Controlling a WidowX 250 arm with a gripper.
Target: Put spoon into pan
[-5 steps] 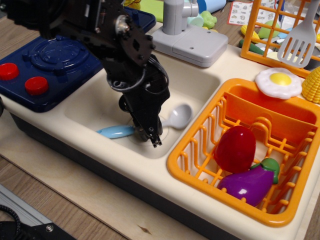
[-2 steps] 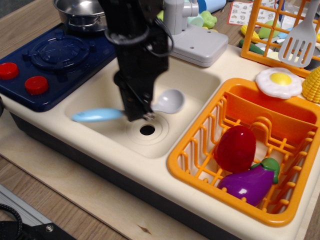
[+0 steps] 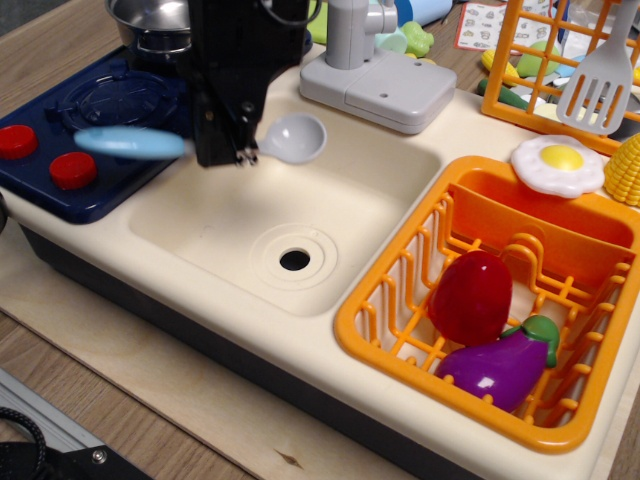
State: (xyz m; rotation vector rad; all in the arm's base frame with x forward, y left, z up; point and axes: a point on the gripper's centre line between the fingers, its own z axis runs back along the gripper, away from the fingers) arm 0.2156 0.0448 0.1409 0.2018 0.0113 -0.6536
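My gripper point(image 3: 232, 156) is shut on the spoon and holds it level in the air above the sink's left edge. The spoon's round light-grey bowl point(image 3: 294, 138) sticks out to the right of the fingers and its light blue handle point(image 3: 130, 142) sticks out to the left, over the dark blue stove. The pan point(image 3: 150, 22), a shiny steel pot, sits on the stove at the back left, partly hidden behind my arm. The spoon is in front of the pan and apart from it.
The cream sink basin point(image 3: 290, 215) has a drain hole point(image 3: 294, 260). The dark blue stove point(image 3: 95, 135) has red knobs point(image 3: 73, 170). A grey faucet base point(image 3: 380, 85) stands behind. An orange rack point(image 3: 500, 300) holds a red pepper and an eggplant. A fried egg, corn and a slotted spatula point(image 3: 598, 85) sit at the right.
My gripper has lifted the spoon out of the sink basin and carried it up and to the left, toward the stove and pan.
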